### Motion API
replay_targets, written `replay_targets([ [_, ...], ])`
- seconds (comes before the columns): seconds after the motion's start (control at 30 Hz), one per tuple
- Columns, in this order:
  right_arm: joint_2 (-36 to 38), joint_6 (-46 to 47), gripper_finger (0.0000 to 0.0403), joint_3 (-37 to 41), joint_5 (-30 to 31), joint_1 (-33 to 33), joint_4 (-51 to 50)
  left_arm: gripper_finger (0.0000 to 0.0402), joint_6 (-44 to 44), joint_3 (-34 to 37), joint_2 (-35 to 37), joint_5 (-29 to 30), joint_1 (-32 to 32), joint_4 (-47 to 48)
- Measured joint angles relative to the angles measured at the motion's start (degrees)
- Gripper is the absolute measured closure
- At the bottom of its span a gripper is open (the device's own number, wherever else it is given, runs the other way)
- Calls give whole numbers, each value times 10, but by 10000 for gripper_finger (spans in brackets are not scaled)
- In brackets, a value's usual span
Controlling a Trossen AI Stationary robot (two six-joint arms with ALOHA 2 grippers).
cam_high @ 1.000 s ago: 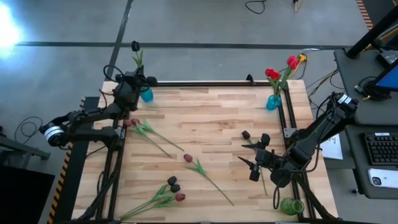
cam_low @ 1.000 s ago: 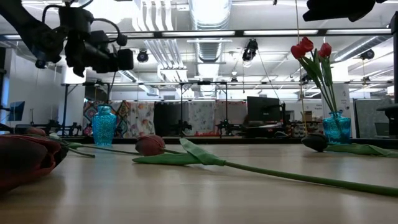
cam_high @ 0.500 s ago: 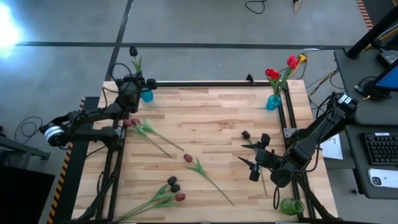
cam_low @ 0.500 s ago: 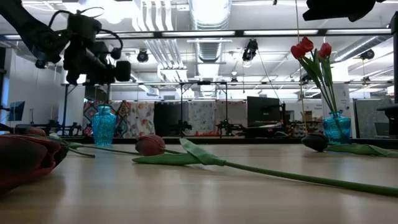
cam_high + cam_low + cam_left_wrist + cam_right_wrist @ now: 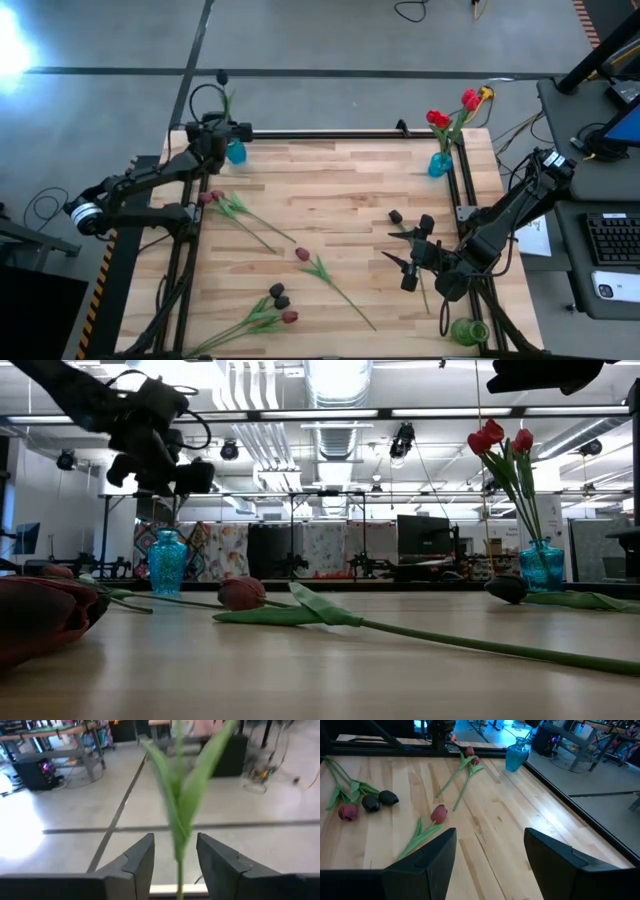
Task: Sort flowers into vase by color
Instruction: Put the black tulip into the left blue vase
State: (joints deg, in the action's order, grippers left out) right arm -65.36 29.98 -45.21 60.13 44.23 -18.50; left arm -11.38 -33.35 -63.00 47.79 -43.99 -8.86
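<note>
Big open workshop with ceiling lights and pipes behind, and a light wooden table [image 5: 340, 210] framed by black rails.

Left hand [image 5: 215, 133] is up at about 10 o'clock on the table, right over the blue vase [image 5: 235, 152] in that corner. From its wrist camera the two dark fingers [image 5: 137, 862] are parted with a green stem and leaves [image 5: 180, 795] standing between them, and there's a visible gap on each side, so it doesn't look clamped on it. From above, that flower's dark head [image 5: 221, 76] sticks out past the far edge of the table.

Right hand [image 5: 410, 262] hovers at around 4 o'clock, fingers [image 5: 425, 862] spread wide and nothing between them, pointing back across the table.

Second blue vase [image 5: 439, 164] at about 1 o'clock has red tulips [image 5: 438, 119] standing in it.

The rest of the flowers lie flat on the wood:
- a pair of reddish ones [image 5: 208, 197] near 9 o'clock with long stems
- a single red one [image 5: 302, 254] roughly in the middle
- a bunch at 7 o'clock, two dark heads [image 5: 278, 295] and a red head [image 5: 289, 317] just beside them
- a single dark head [image 5: 396, 216] near the right hand
</note>
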Motion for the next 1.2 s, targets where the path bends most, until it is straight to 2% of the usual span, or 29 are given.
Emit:
replay_targets([
  [0.17,0,0,177,0,0,0,0,255,-30,-54,0,3,0,126],
  [0.33,0,-1,177,0,0,0,0,254,-56,-90,8,3,10,210],
  [0.47,0,-1,177,0,0,0,-1,254,-59,-106,29,-4,42,249],
  [0.6,0,-2,177,0,-1,0,-3,254,-103,-120,59,-40,101,313],
  [0.7,0,-1,177,0,-1,0,-8,254,-137,-118,86,-61,171,333],
  [0.8,0,15,177,0,-1,-4,-12,257,-171,-104,105,-68,268,334],
  [0.9,0,72,177,1,-38,-23,-47,263,-193,-88,108,-66,381,316],
  [1.07,-19,169,177,2,-126,-62,-118,272,-178,-44,84,-8,571,181],
  [1.2,-64,209,177,1,-155,-71,-132,277,-101,-14,42,41,687,39],
])
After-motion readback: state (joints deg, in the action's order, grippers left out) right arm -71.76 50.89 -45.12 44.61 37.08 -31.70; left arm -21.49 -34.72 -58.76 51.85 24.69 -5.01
